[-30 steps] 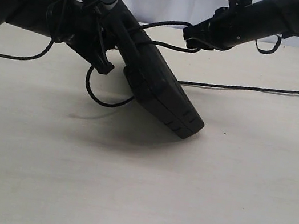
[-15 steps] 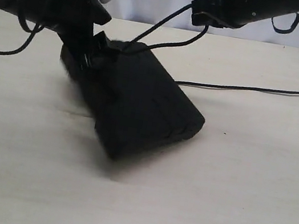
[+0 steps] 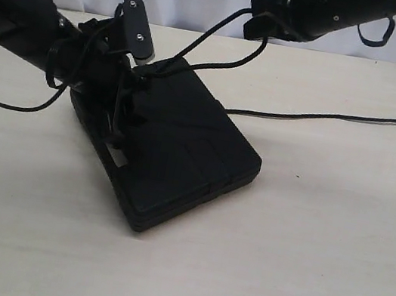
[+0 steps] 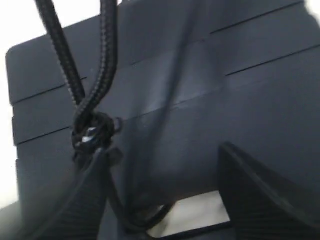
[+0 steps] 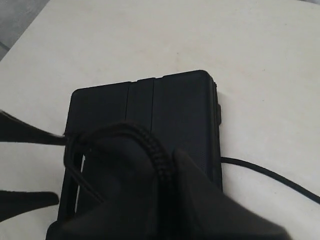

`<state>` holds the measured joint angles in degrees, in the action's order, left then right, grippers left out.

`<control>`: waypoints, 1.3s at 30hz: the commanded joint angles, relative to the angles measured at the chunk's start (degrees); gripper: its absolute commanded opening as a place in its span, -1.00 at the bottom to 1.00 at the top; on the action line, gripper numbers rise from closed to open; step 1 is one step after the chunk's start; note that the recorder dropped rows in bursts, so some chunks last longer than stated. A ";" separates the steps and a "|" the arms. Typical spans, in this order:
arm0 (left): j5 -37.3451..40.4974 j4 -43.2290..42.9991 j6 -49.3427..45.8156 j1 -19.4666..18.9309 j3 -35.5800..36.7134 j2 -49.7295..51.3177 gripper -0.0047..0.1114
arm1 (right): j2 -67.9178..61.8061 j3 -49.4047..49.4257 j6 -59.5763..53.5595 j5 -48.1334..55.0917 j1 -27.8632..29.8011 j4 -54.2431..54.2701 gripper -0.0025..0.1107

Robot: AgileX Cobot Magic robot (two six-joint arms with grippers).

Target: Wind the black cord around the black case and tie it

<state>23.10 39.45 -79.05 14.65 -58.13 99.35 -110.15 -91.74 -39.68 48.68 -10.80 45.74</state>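
The black cord (image 3: 318, 116) is pinched high by the right gripper (image 3: 256, 20), ready for wrapping. The black case (image 3: 183, 145) is steadied by the left gripper (image 4: 162, 150), whose grip cannot be told.

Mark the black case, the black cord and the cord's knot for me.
black case (image 3: 190, 147): exterior view, middle of its broad top face.
black cord (image 3: 318, 117): exterior view, loose tail beyond the case.
knot (image 4: 92, 134): left wrist view, the lump where two strands meet.

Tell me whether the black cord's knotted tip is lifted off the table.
No, the tip of the black cord lies on the table, right of the black case.
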 commanded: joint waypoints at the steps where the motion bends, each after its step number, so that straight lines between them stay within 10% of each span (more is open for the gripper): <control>1: -6.80 0.21 -2.30 0.01 0.16 1.96 0.12 | 0.66 -0.12 0.02 1.07 0.04 0.25 -0.86; 13: -9.95 6.43 -8.59 0.01 -0.99 3.79 0.12 | 0.66 -0.12 -0.15 0.80 0.04 0.25 -0.86; 31: 6.99 48.31 -43.24 -6.97 -2.24 8.03 -0.02 | 0.66 -0.12 1.16 3.72 0.04 0.25 -0.86; 39: 11.28 48.31 -43.24 -7.35 -2.24 9.83 -0.70 | 0.66 -0.12 3.83 2.99 0.04 0.25 -0.62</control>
<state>32.30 87.05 -121.00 7.34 -60.09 108.50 -110.06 -91.74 -37.62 52.04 -10.80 45.74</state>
